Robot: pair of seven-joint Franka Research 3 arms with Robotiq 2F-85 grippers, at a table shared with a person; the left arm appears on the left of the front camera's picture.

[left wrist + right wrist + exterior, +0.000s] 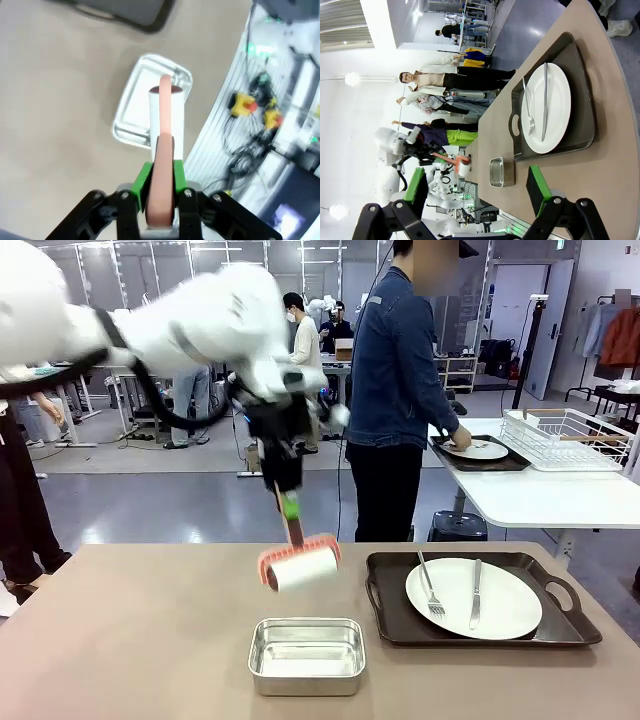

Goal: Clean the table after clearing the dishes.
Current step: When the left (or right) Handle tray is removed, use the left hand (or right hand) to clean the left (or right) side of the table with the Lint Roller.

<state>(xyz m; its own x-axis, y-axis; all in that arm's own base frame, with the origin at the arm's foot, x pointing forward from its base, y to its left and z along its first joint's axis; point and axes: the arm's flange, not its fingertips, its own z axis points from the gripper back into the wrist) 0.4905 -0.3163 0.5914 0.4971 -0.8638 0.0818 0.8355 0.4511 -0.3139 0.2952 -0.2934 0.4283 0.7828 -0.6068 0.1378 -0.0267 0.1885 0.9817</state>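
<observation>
left gripper (290,508) clenched on lint roller (303,565) handle | roller head below it, over table (130,640) | plate (505,615) on tray (392,620) right of it | right gripper (476,187) released, jaws wide

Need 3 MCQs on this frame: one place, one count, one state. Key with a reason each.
1. Where is the lint roller?
A. In the air by the steel pan
B. On the floor
C. In the person's hand

2. How many trays stand on the beige table?
A. None
B. One
C. Two

3. The right gripper is:
A. Shut on a cloth
B. Shut on the roller
C. Open

Key: 1A, the left gripper holds its handle above the pan. 2B, one dark tray stands there. 3C, its fingers stand apart, empty.
</observation>
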